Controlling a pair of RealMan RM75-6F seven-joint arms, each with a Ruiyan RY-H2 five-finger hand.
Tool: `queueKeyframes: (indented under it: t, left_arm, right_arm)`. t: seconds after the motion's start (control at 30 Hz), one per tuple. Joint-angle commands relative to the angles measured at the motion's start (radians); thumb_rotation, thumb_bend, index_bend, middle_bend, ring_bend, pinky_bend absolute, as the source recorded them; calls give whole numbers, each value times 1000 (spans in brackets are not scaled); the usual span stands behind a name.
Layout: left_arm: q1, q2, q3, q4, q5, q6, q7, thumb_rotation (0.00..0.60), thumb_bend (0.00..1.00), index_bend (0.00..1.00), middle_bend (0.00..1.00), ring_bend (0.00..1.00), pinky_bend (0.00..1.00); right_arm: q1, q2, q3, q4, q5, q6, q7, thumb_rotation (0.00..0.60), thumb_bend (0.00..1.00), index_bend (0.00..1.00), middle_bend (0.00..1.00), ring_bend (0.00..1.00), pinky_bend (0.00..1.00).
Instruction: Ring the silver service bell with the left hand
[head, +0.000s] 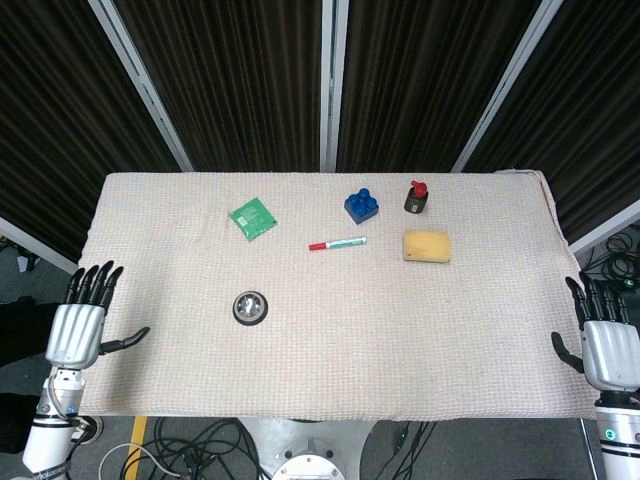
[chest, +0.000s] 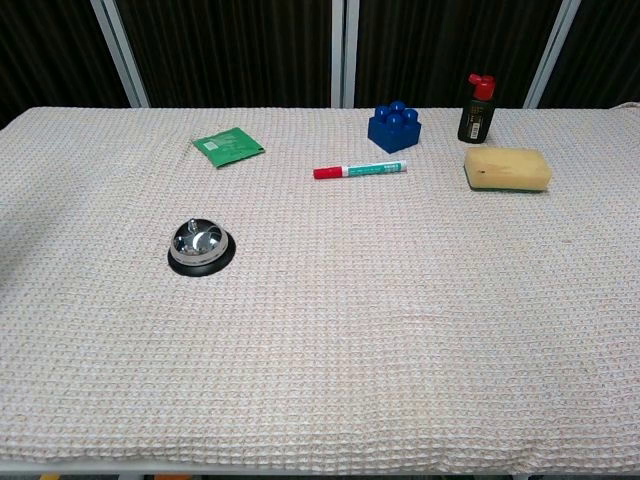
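The silver service bell (head: 250, 306) (chest: 200, 246) on its black base stands on the left-centre of the beige cloth. My left hand (head: 82, 322) hovers at the table's left edge, well to the left of the bell, fingers spread and holding nothing. At the right edge, my right hand (head: 603, 340) is likewise spread and empty. Neither hand shows in the chest view.
A green packet (head: 253, 217) (chest: 228, 146) lies behind the bell. A red-capped marker (head: 337, 243) (chest: 360, 171), a blue toy brick (head: 362, 205) (chest: 394, 128), a small black bottle with red cap (head: 417, 197) (chest: 477, 109) and a yellow sponge (head: 427, 245) (chest: 508, 168) sit toward the back right.
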Motion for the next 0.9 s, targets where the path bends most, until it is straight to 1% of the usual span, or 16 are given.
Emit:
queueKeyframes:
  t: [0.03, 0.37, 0.53, 0.73, 0.9]
  left_arm:
    - [0, 1, 1, -1, 1, 1, -3, 14, 0, 0, 0, 0, 0]
    - [-12, 4, -1, -1, 7, -10, -8, 16, 0, 0, 0, 0, 0]
    - [-44, -9, -12, -2, 12, -42, -11, 14, 0, 0, 0, 0, 0]
    - [-131, -75, -37, 23, 16, -135, -11, 25, 0, 0, 0, 0, 0]
    - [-203, -182, -36, 100, 15, -221, -34, 13, 0, 0, 0, 0, 0]
  right_arm:
    - [0, 4, -2, -8, -3, -2, 2, 600, 238, 0, 0, 0, 0]
    - [0, 18, 1, -32, 3, -9, 8, 600, 238, 0, 0, 0, 0]
    - [3, 20, -4, -34, 14, -30, -1, 600, 238, 0, 0, 0, 0]
    - [2, 19, -5, -28, 18, -33, 0, 600, 238, 0, 0, 0, 0]
    - [-1, 19, -7, -21, 23, -36, 5, 600, 238, 0, 0, 0, 0]
